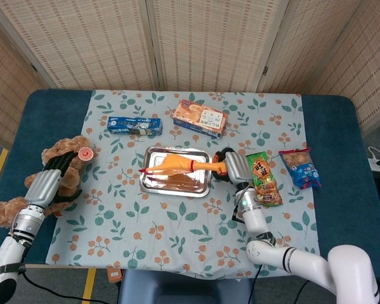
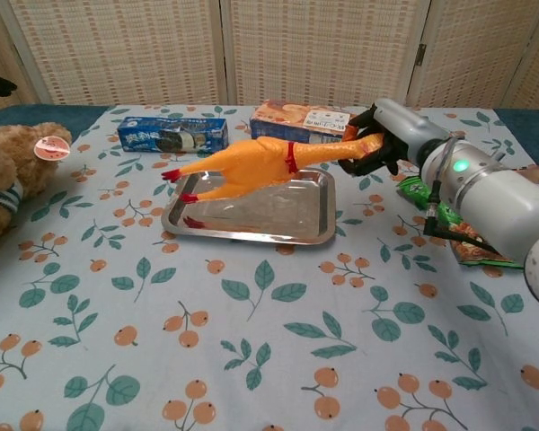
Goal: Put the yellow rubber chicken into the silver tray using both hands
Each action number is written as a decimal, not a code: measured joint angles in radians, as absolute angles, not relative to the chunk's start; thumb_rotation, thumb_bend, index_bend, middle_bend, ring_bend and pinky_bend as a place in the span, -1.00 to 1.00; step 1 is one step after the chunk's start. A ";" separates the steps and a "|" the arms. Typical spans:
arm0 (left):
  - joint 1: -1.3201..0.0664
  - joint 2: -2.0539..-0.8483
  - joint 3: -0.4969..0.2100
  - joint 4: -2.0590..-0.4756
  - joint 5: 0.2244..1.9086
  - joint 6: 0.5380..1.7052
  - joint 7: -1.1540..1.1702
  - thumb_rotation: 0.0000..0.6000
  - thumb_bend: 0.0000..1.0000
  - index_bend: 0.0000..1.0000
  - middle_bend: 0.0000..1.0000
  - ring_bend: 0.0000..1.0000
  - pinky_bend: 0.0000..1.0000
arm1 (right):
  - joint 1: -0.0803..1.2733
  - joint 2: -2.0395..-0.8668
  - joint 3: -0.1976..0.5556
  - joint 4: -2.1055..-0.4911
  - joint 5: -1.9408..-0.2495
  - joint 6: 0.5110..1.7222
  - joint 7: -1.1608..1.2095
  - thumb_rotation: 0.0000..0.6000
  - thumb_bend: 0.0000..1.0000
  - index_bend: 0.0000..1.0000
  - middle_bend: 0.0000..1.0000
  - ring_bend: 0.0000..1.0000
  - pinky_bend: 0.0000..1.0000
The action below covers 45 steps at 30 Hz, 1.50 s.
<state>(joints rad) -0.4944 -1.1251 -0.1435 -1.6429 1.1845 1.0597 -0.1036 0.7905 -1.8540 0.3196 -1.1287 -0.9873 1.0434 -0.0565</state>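
The yellow rubber chicken [image 1: 176, 166] [image 2: 244, 167] stretches sideways low over the silver tray [image 1: 153, 187] [image 2: 251, 236], its red feet toward the tray's left side. My right hand [image 1: 230, 166] [image 2: 380, 144] grips its head end just past the tray's right rim. Whether the body touches the tray floor I cannot tell. My left hand [image 1: 48, 183] is far off to the left beside the teddy bear [image 1: 68, 158], fingers apart and holding nothing. In the chest view only a dark fingertip of it shows at the left edge.
A blue box [image 1: 134, 125] and a cookie box [image 1: 200, 118] lie behind the tray. A green snack bag [image 1: 264, 179] and a red-and-blue bag [image 1: 299, 168] lie to the right of my right hand. The teddy bear [image 2: 9, 171] sits at the left.
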 measured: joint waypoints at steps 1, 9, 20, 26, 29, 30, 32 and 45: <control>-0.493 -1.126 -0.143 -1.637 1.185 1.056 -0.109 1.00 -0.41 -1.00 -1.00 -1.00 -1.00 | 0.792 -1.868 0.314 -1.098 -0.998 1.038 -0.049 1.00 -0.23 0.45 0.28 0.19 0.26; -0.488 -1.129 -0.144 -1.614 1.197 1.039 -0.138 1.00 -0.42 -1.00 -1.00 -1.00 -1.00 | 0.799 -1.885 0.271 -1.036 -1.072 0.941 -0.009 1.00 -0.31 -0.41 -0.39 -0.48 -0.23; -0.484 -1.125 -0.146 -1.629 1.196 1.027 -0.139 1.00 -0.42 -1.00 -1.00 -1.00 -1.00 | 0.776 -1.722 0.233 -1.248 -1.049 0.893 -0.165 1.00 -0.70 -1.00 -1.00 -1.00 -0.93; -0.466 -1.097 -0.145 -1.673 1.203 1.046 -0.142 1.00 -0.42 -1.00 -1.00 -1.00 -1.00 | 0.730 -1.592 0.216 -1.434 -1.062 0.943 -0.209 1.00 -0.73 -1.00 -1.00 -1.00 -1.00; -0.441 -1.067 -0.134 -1.707 1.215 1.077 -0.130 1.00 -0.42 -1.00 -1.00 -1.00 -1.00 | 0.684 -1.512 0.194 -1.534 -1.119 1.029 -0.231 1.00 -0.75 -1.00 -1.00 -1.00 -1.00; -0.429 -1.056 -0.128 -1.722 1.219 1.093 -0.119 1.00 -0.42 -1.00 -1.00 -1.00 -1.00 | 0.668 -1.485 0.185 -1.565 -1.143 1.061 -0.240 1.00 -0.75 -1.00 -1.00 -1.00 -1.00; -0.408 -1.041 -0.117 -1.742 1.225 1.121 -0.099 1.00 -0.40 -1.00 -1.00 -1.00 -1.00 | 0.622 -1.416 0.160 -1.645 -1.204 1.145 -0.263 1.00 -0.76 -1.00 -1.00 -1.00 -1.00; -0.172 -1.019 0.023 -1.827 1.313 1.437 0.176 1.00 -0.39 -1.00 -1.00 -1.00 -1.00 | 0.252 -1.111 -0.068 -1.894 -1.547 1.589 -0.395 1.00 -0.76 -1.00 -1.00 -1.00 -1.00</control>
<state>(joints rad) -0.1724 -1.0192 0.0230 -1.8270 1.3127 1.4372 0.1762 0.2522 -1.1106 -0.0676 -1.8936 -1.5473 1.5886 -0.3951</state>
